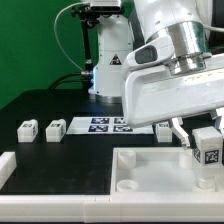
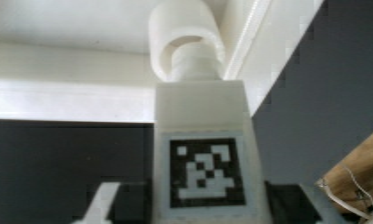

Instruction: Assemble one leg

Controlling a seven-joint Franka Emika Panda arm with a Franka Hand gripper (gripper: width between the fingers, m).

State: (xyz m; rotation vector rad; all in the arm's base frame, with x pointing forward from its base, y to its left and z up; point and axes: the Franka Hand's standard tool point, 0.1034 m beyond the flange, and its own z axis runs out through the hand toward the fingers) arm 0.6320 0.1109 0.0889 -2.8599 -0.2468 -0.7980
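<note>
My gripper (image 1: 203,135) is shut on a leg (image 1: 210,152), a small white block whose black-and-white tag faces the camera. I hold it over the right part of the large white tray-like piece (image 1: 150,178) at the exterior view's right. In the wrist view the leg (image 2: 204,130) fills the middle between my two dark fingers (image 2: 302,203). Its rounded white tip (image 2: 186,50) points at the white tray-like piece (image 2: 67,70). Whether the tip touches it is hidden. Two loose legs (image 1: 27,128) (image 1: 54,129) lie on the black table at the left.
The marker board (image 1: 108,124) lies flat at the table's middle back. Another small white block (image 1: 163,130) sits just right of it, beside my gripper. A white bracket piece (image 1: 6,165) stands at the near left. The robot base (image 1: 108,70) rises behind.
</note>
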